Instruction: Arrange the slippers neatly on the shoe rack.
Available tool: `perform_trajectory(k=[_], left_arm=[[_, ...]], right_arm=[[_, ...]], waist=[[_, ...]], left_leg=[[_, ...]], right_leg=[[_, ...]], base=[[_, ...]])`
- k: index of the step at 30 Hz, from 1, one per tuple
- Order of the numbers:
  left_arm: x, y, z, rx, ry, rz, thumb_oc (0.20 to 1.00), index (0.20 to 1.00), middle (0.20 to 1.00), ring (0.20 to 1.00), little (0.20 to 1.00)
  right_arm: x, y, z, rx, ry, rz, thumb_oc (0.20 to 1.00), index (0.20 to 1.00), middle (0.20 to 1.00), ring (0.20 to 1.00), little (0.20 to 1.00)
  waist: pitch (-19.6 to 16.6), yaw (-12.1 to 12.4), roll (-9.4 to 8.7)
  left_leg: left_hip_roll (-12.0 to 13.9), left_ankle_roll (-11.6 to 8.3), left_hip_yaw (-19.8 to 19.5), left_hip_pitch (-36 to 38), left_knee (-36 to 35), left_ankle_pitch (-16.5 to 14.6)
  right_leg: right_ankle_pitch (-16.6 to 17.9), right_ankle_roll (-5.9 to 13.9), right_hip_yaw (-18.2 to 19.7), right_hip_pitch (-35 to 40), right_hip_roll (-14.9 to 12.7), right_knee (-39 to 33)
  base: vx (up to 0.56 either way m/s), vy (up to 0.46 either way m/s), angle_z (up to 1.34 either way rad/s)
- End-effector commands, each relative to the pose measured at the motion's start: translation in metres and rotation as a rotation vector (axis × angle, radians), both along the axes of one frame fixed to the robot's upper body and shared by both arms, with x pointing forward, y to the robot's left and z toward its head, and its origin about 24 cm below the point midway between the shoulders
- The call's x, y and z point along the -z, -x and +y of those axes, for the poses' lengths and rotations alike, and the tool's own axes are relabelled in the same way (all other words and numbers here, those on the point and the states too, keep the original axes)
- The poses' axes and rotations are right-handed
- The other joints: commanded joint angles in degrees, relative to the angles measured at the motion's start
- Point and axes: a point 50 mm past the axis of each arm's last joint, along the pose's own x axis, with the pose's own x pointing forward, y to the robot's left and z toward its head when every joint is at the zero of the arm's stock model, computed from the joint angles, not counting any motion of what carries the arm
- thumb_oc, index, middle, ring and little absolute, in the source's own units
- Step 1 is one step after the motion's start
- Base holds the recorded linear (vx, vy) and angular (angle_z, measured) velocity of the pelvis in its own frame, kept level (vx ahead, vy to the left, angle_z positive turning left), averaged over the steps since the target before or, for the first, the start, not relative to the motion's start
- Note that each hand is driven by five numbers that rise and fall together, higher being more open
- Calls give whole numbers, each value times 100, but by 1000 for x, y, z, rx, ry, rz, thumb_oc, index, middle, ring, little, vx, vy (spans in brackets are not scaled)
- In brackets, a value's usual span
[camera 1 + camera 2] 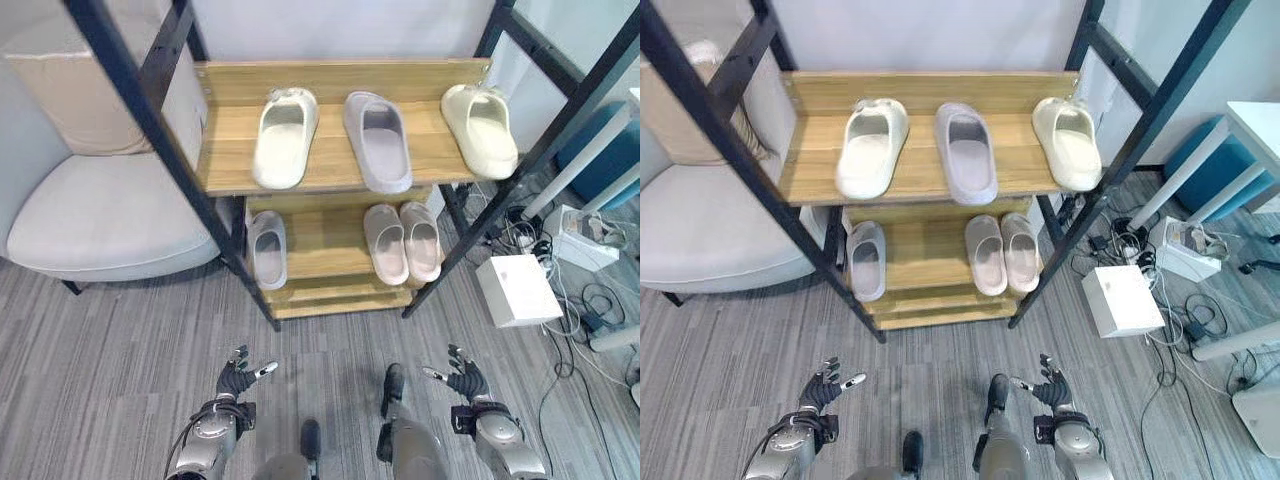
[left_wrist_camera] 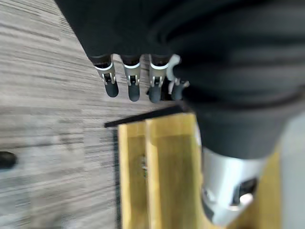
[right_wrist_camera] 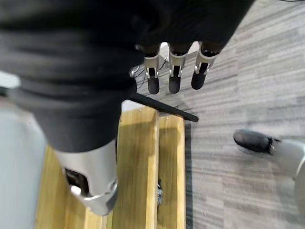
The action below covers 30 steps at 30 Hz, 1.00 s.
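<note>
I have both hands low over the floor [image 1: 120, 350], short of the rack [image 1: 330, 180]. My left hand [image 1: 236, 380] has its fingers [image 2: 110, 86] straight and spread, holding nothing; my right hand [image 1: 465, 380] is the same, fingers [image 3: 174, 81] straight and empty. Between the hands and the rack's lowest front edge lies a band of bare floor.

The rack's dark slanted posts frame it on both sides. To its left an armchair [image 1: 100, 215] sits close; to its right a white box [image 1: 517, 290] and a tangle of cables [image 1: 580, 300] lie on the floor.

I count six slippers: three on the upper shelf [image 1: 225, 150], cream [image 1: 283, 137], grey [image 1: 378, 140], cream [image 1: 481, 128], well apart; three on the lower shelf [image 1: 325, 245], one grey [image 1: 267, 248] at the left, a pinkish pair [image 1: 403, 241] touching side by side.
</note>
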Motion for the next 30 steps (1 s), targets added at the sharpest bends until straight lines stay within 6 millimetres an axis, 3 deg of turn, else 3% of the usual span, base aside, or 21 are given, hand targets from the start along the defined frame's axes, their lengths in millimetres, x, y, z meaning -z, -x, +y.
perform_trajectory(k=[1,4,5,7,9,10,17,24,28,30], left_arm=[[-13,-20,-5,34,-13,-93,1000,1000,1000,1000,1000],[-10,-20,-10,-7,34,-88,1000,1000,1000,1000,1000],[-10,-20,-10,-7,34,-88,1000,1000,1000,1000,1000],[-8,-18,-9,-24,41,-76,1000,1000,1000,1000,1000],[-5,-15,-9,-25,36,-57,1000,1000,1000,1000,1000],[-2,-14,-11,-13,22,-35,1000,1000,1000,1000,1000],[-1,-11,-9,-11,26,-31,1000,1000,1000,1000,1000],[2,-5,-2,-26,12,-7,1000,1000,1000,1000,1000],[2,-5,1,-24,0,-7,1000,1000,1000,1000,1000],[-1,-5,7,-23,-19,-17,1000,1000,1000,1000,1000]], right_arm=[[-26,-25,-21,15,51,-138,1000,1000,1000,1000,1000],[-33,-31,-32,21,77,-160,1000,1000,1000,1000,1000],[-33,-31,-32,21,77,-160,1000,1000,1000,1000,1000],[-34,-31,-35,22,92,-155,1000,1000,1000,1000,1000],[-33,-27,-40,41,97,-144,1000,1000,1000,1000,1000],[-32,-24,-43,55,111,-139,1000,1000,1000,1000,1000],[-27,-17,-39,25,100,-113,1000,1000,1000,1000,1000],[-29,-24,-23,-104,140,-114,1000,1000,1000,1000,1000],[-46,-34,-18,-225,241,-179,1000,1000,1000,1000,1000],[-86,-41,-11,-400,336,-336,1000,1000,1000,1000,1000]], waist=[[-62,30,211],[135,154,135],[135,149,136],[115,169,114],[84,202,127],[71,191,166],[-141,112,246],[-216,240,149],[-235,275,109],[-244,272,59]], left_leg=[[520,-532,8,-219,920,-338],[327,-732,-267,-930,2286,49],[327,-732,-273,-940,2300,43],[443,-684,-138,-1100,1743,-58],[809,-677,53,-1143,998,167],[992,-703,189,-1255,654,481],[869,-649,269,-747,40,437],[764,-557,310,-460,-60,234],[754,-551,311,-451,-60,213],[767,-551,325,-455,-60,201]], right_leg=[[-587,19,-123,512,308,109],[-782,-210,-193,910,328,31],[-784,-210,-199,910,328,32],[-883,-192,-246,999,353,-55],[-953,-133,-270,1109,370,-106],[-972,-99,-366,1135,372,-106],[-957,-60,-335,1215,344,-135],[-890,52,-256,1268,264,-155],[-876,77,-249,1258,255,-155],[-854,100,-225,1213,255,-155]], base=[[217,-230,7],[142,-185,8],[123,-109,4],[156,-21,-9],[186,34,12],[167,59,30],[103,89,3],[46,82,6],[6,20,-3],[-11,23,-5]])
